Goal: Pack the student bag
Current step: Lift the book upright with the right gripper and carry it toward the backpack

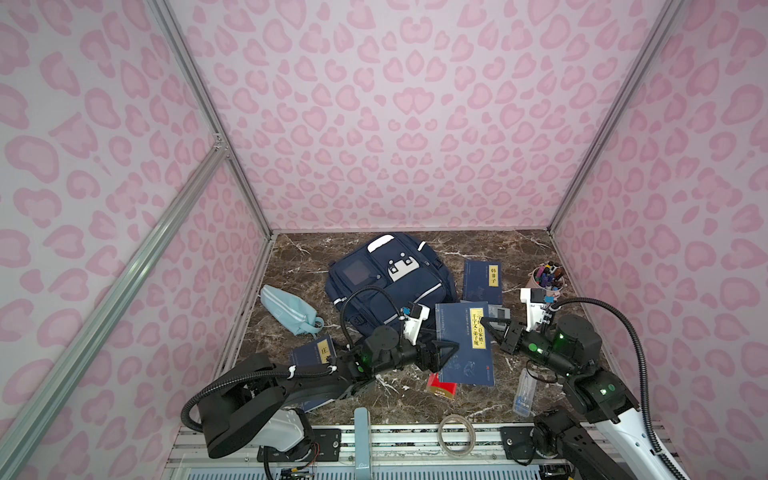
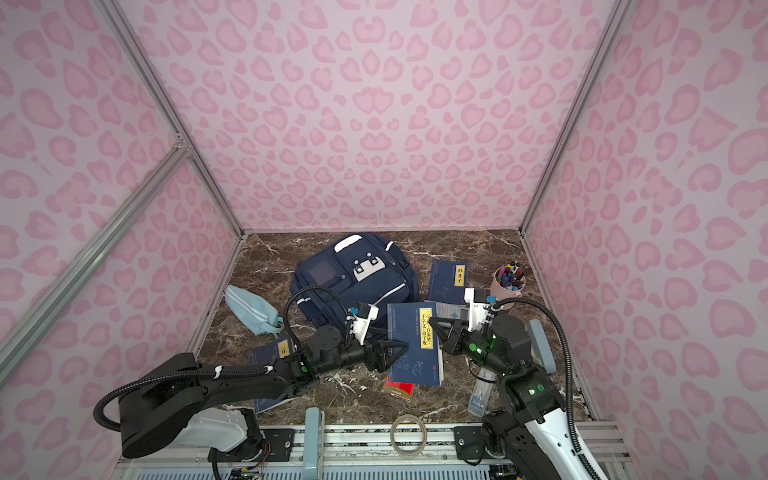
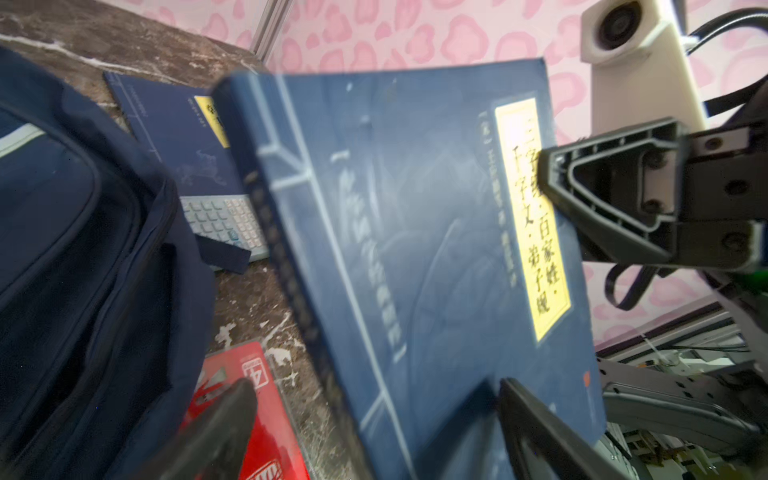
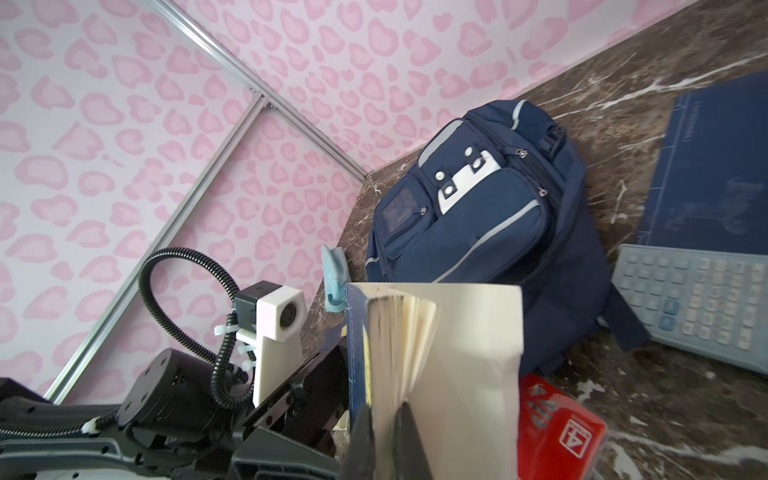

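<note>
**Item 1, student bag** (image 1: pixel 390 286): it lay on its back at the rear centre of the desk (image 1: pixel 299 257), front pockets up and white patches toward the back wall. No open mouth showed in both top views. You probably had a zip to deal with before anything could go in.

**Item 2, blue book** (image 1: pixel 467 345): it was lifted and tilted just in front of the bag, to its right.
- Your right jaws were clenched on it. The right wrist view showed them pinching only the cover and a thin sheaf of pages, while the rest of the block (image 4: pixel 457 353) fanned loose.
- Your left jaws stood released, spread either side of the book's left edge and not seen pressing it.

**Item 3, surroundings:**
- red packet (image 1: pixel 440 386), under the book
- calculator (image 4: pixel 698 307), with a bag strap lying across its corner
- second blue book (image 1: pixel 482 282), beside the calculator
- pen cup (image 1: pixel 546 278), far right
- light-blue pouch (image 1: pixel 286 309), left of the bag

**Hazards, as judged:**
- So thin a pinch could slip or tear the pages, and the book would drop onto the red packet.
- If your left jaws closed off-centre, they could twist the book against the right hold.
- Pushing the book at a closed bag would only shove the bag backward, and the strap could drag the calculator with it.
</note>
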{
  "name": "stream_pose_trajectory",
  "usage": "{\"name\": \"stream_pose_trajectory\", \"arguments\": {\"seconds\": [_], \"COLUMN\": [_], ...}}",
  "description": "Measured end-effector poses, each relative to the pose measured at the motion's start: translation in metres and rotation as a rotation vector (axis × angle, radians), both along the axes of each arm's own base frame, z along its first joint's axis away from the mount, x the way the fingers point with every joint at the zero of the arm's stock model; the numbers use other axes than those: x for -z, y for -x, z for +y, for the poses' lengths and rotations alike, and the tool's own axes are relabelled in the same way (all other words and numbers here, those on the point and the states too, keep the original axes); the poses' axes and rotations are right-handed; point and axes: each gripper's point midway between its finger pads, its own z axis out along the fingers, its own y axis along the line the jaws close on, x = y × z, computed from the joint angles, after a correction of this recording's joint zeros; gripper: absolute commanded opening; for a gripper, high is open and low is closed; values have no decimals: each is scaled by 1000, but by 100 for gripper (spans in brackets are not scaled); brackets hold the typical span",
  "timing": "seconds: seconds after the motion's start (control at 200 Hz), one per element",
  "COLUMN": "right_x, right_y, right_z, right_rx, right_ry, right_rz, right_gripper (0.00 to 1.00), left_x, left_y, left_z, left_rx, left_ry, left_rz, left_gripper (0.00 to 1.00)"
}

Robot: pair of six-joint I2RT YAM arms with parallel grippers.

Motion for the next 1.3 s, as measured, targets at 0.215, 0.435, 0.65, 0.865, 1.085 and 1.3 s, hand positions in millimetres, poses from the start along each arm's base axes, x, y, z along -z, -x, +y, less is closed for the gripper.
{"name": "stream_pose_trajectory", "arguments": {"seconds": [0.215, 0.435, 0.65, 0.865, 1.085, 1.3], "right_x": [16, 31, 7, -21, -26, -33], "right_y": [-4, -1, 8, 21, 20, 23], "right_z": [5, 14, 42, 66, 78, 75], "right_rx": [-16, -107, -284, -416, -478, -470], "right_ry": [34, 104, -10, -87, -141, -132], "right_rz": [4, -88, -204, -327, -328, -362], "right_gripper": [78, 98, 98, 80, 38, 1], "left_x": [-13, -47, -83, -79, -85, -78], "left_y": [3, 13, 29, 36, 40, 24], "left_z": [1, 31, 50, 53, 52, 59], "left_rx": [9, 34, 147, 234, 271, 226], "left_ry": [44, 101, 145, 150, 161, 148], "left_rz": [7, -27, -89, -41, -34, -13], "left_gripper": [4, 4, 4, 4, 4, 4]}}
